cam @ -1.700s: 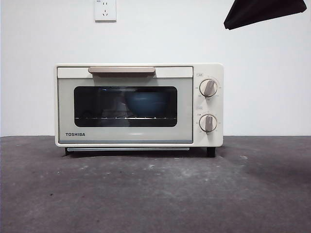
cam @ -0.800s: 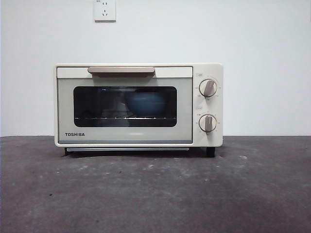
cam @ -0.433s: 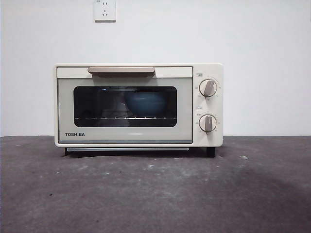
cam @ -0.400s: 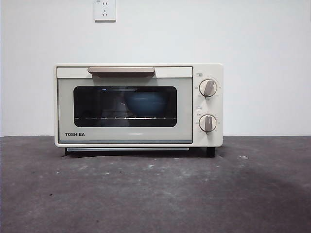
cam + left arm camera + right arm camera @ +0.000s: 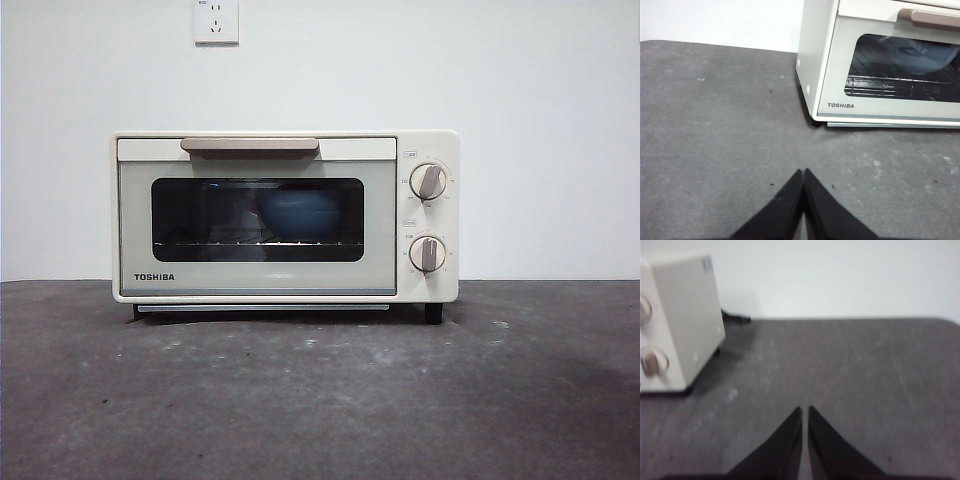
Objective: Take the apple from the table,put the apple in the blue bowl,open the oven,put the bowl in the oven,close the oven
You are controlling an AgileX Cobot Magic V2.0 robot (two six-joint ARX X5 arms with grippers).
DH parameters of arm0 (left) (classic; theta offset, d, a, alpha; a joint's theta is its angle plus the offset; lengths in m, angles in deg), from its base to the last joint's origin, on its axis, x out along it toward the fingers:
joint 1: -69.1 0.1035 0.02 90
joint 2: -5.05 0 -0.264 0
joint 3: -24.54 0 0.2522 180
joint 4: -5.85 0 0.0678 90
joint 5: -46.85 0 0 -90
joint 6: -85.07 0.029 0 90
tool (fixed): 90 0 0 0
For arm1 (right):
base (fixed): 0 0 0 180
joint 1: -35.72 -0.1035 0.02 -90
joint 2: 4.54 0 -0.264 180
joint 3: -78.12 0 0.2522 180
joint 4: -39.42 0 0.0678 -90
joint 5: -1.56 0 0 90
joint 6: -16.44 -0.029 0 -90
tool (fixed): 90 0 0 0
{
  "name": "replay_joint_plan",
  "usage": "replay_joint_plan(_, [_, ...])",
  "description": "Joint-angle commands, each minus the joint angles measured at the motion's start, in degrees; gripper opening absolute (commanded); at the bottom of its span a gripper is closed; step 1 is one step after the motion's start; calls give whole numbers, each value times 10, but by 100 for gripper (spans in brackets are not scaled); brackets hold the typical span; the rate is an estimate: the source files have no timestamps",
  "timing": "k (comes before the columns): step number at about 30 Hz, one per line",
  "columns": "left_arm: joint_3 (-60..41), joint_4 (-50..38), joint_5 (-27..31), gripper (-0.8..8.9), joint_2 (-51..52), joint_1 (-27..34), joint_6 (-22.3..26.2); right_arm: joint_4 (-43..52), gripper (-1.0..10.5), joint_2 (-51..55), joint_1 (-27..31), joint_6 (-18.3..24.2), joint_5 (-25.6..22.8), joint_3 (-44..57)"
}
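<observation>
The cream-white TOSHIBA oven [image 5: 285, 216] stands on the dark grey table [image 5: 320, 400] with its door closed. Through the dark glass the blue bowl [image 5: 298, 212] sits on the wire rack; the left wrist view also shows the bowl [image 5: 920, 56] behind the glass. The apple is hidden. My left gripper [image 5: 804, 172] is shut and empty above the table, out in front of the oven [image 5: 880, 65] toward its plain end. My right gripper [image 5: 804, 410] is shut and empty too, off to the knob side of the oven [image 5: 675, 325]. Neither gripper shows in the front view.
A wall socket [image 5: 216, 20] is on the white wall above the oven. Two round knobs [image 5: 428, 182] sit on the oven's right panel. A black cable [image 5: 735, 316] lies behind the oven.
The dark arm tip at the top right corner of the front view has left the picture. The oven and bowl have not moved.
</observation>
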Motion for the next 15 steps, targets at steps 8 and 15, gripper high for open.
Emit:
replay_joint_plan(8, [-14, -4, 0, 7, 1, 1, -1, -70, 4, 14, -11, -14, 15, 4])
replay_joint_plan(15, [-14, -5, 0, 8, 1, 1, -1, -47, 4, 14, -12, -17, 9, 4])
